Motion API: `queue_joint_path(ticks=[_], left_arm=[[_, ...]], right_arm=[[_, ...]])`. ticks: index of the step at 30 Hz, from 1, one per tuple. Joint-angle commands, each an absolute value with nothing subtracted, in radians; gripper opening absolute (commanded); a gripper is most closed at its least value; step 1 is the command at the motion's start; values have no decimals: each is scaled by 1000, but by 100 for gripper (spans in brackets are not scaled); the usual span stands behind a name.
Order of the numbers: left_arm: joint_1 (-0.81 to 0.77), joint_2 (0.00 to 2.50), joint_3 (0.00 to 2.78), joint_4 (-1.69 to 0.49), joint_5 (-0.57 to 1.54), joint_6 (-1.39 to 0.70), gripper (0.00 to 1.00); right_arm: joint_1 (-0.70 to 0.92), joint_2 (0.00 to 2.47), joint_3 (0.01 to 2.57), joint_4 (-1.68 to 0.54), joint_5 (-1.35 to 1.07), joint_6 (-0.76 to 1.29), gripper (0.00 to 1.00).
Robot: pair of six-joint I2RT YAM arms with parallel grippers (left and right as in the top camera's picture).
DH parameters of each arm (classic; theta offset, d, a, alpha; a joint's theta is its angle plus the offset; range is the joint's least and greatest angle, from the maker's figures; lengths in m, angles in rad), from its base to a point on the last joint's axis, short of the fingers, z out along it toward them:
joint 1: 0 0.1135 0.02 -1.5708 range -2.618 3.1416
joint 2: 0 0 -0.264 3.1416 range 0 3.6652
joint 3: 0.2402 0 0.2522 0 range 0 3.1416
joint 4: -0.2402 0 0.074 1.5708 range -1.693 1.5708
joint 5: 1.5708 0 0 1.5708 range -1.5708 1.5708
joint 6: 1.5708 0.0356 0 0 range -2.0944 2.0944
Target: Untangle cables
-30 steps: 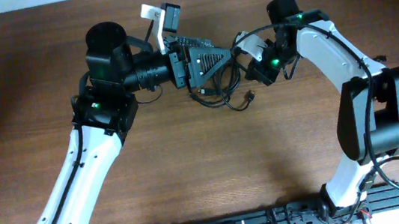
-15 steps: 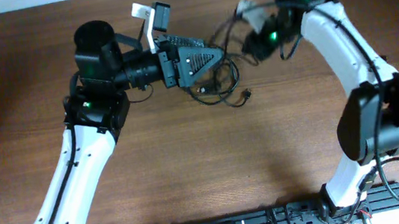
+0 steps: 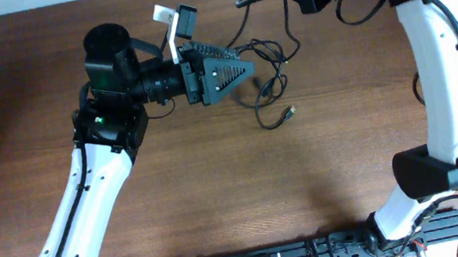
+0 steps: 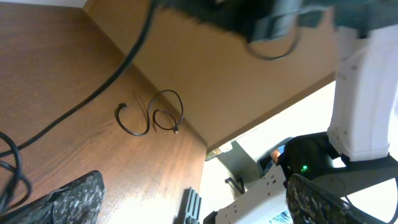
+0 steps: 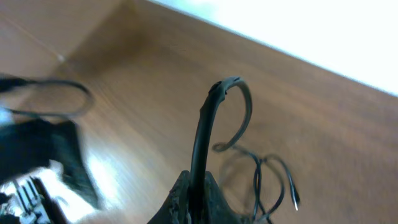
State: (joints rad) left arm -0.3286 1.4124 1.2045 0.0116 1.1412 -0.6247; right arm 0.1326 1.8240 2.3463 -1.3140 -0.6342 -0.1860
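black cable (image 5: 200, 124) clamped in right jaws; left jaws wide apart, loose cables (image 3: 272, 85) lying on table (image 3: 219, 190) beyond them.

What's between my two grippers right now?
Only the cables: strands run from the right gripper, shut on one, down to loose loops on the table beside the open left gripper. The overhead view shows it.

Lab bench: robot arms (image 3: 89, 188) on wooden table (image 3: 245, 196)

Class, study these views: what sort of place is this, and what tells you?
Probably a robotics lab workbench: white left arm and right arm mounted at a wooden table, thin black cables lying loose between them.
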Motion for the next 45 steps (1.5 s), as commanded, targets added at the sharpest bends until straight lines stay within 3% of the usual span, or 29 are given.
queue_joint_path(ticks=[1, 11, 19, 27, 38, 45], left_arm=[[-326, 1413, 1220, 13, 1164, -616, 94], [-326, 1413, 1220, 6, 1176, -616, 95], [-326, 1414, 1220, -3, 1191, -616, 95], [-321, 1414, 1220, -332, 760, -561, 99], [-321, 1414, 1220, -273, 738, -551, 99], [-321, 1415, 1220, -353, 544, -511, 99]], right_arm=[[166, 1782, 2486, -1303, -678, -125, 4], [178, 1782, 2648, -1080, -677, 248, 4], [178, 1782, 2648, -1006, -681, 361, 4], [178, 1781, 2648, -1005, -819, 361, 4], [300, 1777, 2648, -996, -873, 361, 4], [349, 1759, 2648, -835, -1023, 509, 4]])
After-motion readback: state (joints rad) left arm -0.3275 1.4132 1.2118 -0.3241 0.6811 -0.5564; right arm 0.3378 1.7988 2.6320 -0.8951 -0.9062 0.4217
